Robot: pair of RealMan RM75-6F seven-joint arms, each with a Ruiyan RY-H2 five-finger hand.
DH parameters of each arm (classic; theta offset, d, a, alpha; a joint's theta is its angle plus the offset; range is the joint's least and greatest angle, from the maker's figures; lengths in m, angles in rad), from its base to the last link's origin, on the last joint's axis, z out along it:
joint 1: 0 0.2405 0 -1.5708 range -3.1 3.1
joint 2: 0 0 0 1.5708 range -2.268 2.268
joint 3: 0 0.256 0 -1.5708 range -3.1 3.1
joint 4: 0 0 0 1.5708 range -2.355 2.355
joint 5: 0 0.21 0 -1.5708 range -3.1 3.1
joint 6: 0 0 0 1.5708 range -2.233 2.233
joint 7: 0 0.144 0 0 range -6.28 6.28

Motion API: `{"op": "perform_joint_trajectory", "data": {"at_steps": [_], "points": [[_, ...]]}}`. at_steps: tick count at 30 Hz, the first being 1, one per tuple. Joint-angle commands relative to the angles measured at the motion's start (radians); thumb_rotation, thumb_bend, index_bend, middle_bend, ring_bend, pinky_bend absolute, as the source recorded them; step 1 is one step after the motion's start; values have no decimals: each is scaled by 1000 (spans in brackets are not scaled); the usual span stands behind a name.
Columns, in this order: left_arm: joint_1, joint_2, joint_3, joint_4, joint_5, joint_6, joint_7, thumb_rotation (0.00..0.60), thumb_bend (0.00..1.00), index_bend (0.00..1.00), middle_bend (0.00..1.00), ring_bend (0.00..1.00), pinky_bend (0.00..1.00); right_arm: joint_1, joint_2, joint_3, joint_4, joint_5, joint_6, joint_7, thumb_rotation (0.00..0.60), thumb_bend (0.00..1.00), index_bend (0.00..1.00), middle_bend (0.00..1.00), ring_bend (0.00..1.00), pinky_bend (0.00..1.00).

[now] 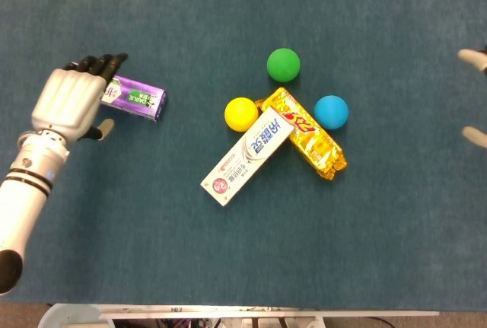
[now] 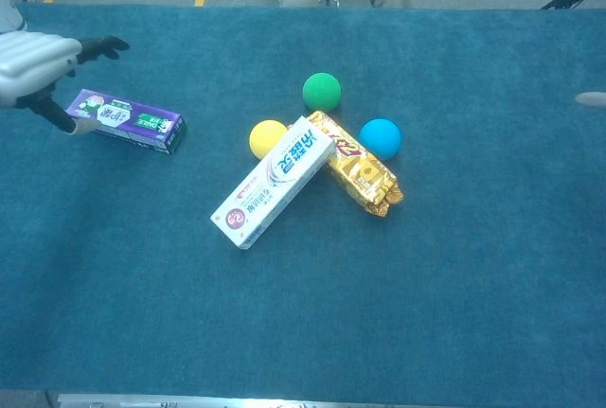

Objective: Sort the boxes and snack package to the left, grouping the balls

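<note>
The left robot hand (image 1: 67, 101) sits at the bench's (image 1: 228, 267) far left, fingers spread over the near end of the purple box (image 1: 137, 100); it does not grip it, but whether it touches it, I cannot tell. The white box (image 1: 247, 156) leans across the gold snack package (image 1: 308, 135) among the three balls, likely next leftward. The right robot hand (image 1: 475, 58) barely shows, state unclear.

We see a purple box (image 1: 135, 98) with green print, a white box (image 1: 247, 156) with blue lettering, a gold snack package (image 1: 306, 135), green (image 1: 283, 64), yellow (image 1: 240, 114) and blue (image 1: 331, 112) balls, all on a teal counter (image 1: 243, 252).
</note>
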State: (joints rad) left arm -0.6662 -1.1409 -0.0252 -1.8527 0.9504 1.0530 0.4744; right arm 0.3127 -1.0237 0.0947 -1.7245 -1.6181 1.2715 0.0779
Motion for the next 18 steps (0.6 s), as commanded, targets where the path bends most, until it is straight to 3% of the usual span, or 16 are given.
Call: {"op": "perform_joint_trajectory", "data": {"at_steps": [1,11,18], "points": [[16,14,2,-6,21,17,-18,600,271,0,136,153,278,39,10,-7,-28,-35,-42,-16,600,56,164,262,157,238],[60,73,1,-40,80,53,-59,600,270,0,136,153,278,195,-7,-9,-85,-131,-217,-93,600,56,165,262,158,238],[91,112,6,-69,108,73,-73,600,271,0,136,153,278,307,-94,17,-77,-123,-346,-217,600,55,164,262,158,238]]}}
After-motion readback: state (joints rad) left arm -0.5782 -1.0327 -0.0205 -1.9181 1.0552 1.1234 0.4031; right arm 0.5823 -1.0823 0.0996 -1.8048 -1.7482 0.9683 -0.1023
